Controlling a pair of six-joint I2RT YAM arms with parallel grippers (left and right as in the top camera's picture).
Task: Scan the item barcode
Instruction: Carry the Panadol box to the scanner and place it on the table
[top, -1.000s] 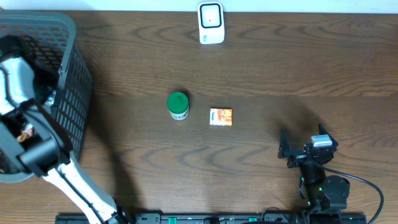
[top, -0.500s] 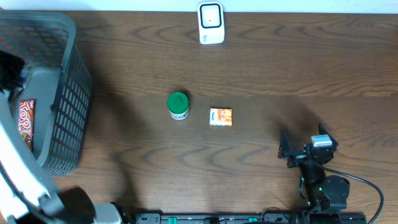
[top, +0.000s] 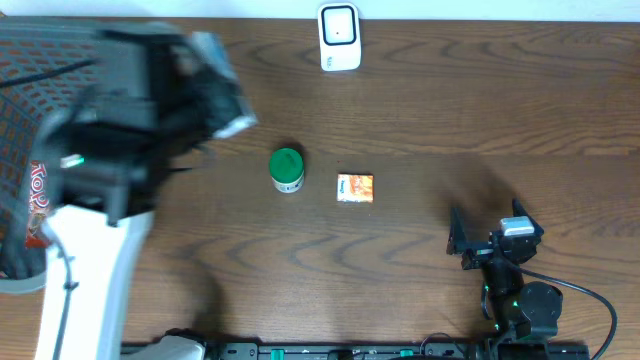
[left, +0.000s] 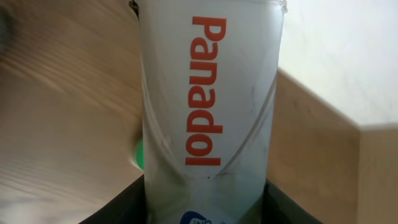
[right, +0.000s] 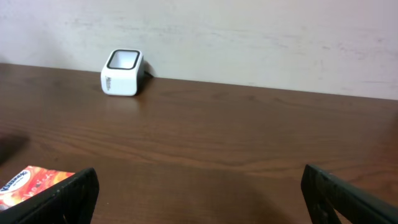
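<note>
Holding a white, orange-lettered Panadol pack (left: 208, 93) clamped in the left claw (left: 205, 208), aloft over the dark wooden bench (top: 420, 130), with the right claw (right: 199, 199) spread wide, empty. Probably light, thin-walled, smooth, crushable: pinch gently across the sides, leaving the barcode exposed.

left pincer (top: 200, 88) | risen from basket (top: 40, 35) | Panadol box (left: 208, 93) now over table (top: 420, 130)
</note>
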